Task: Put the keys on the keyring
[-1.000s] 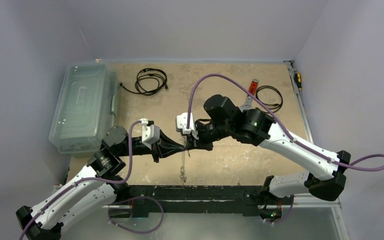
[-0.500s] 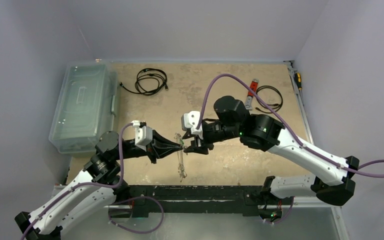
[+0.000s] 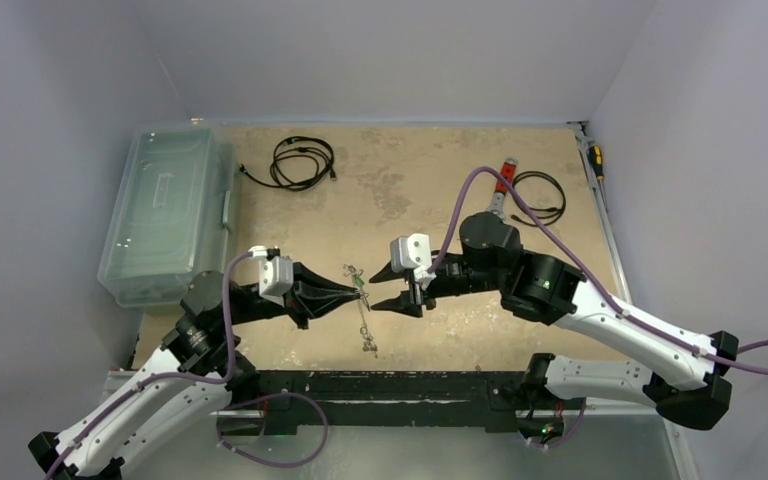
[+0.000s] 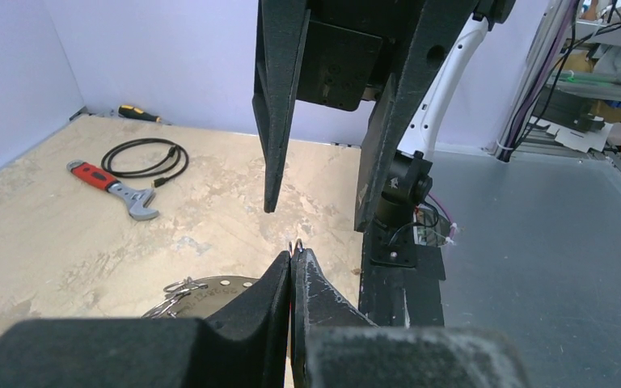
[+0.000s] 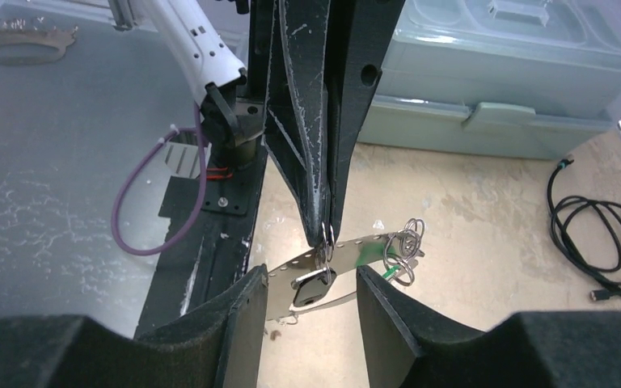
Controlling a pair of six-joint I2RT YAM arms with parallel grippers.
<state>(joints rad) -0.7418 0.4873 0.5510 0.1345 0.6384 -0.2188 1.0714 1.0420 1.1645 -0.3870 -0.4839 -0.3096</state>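
Observation:
My left gripper [image 3: 359, 289] is shut, pinching the keyring [image 3: 364, 320], a flat grey hoop with small holes that hangs edge-on below the fingertips. In the right wrist view the left fingertips [image 5: 326, 230] grip the hoop [image 5: 346, 252] together with a small wire ring. A black-headed key [image 5: 314, 289] dangles from that ring. More small rings [image 5: 404, 242] and a green tag [image 5: 368, 255] hang further along the hoop. My right gripper [image 3: 388, 290] is open and empty, just right of the left fingertips, its jaws [image 5: 311, 275] apart on either side of the key. The hoop also shows in the left wrist view [image 4: 210, 287], under the left gripper [image 4: 293, 255].
A clear plastic box [image 3: 165, 215] stands at the left. A black cable [image 3: 302, 162] lies at the back. A red-handled wrench [image 3: 503, 180], a second cable coil [image 3: 538, 195] and a screwdriver [image 3: 595, 160] lie at the back right. The arms' black base rail [image 3: 410, 385] runs along the near edge.
My right gripper has opened, and its fingers now stand apart. My left gripper has shifted slightly left, still holding the hoop.

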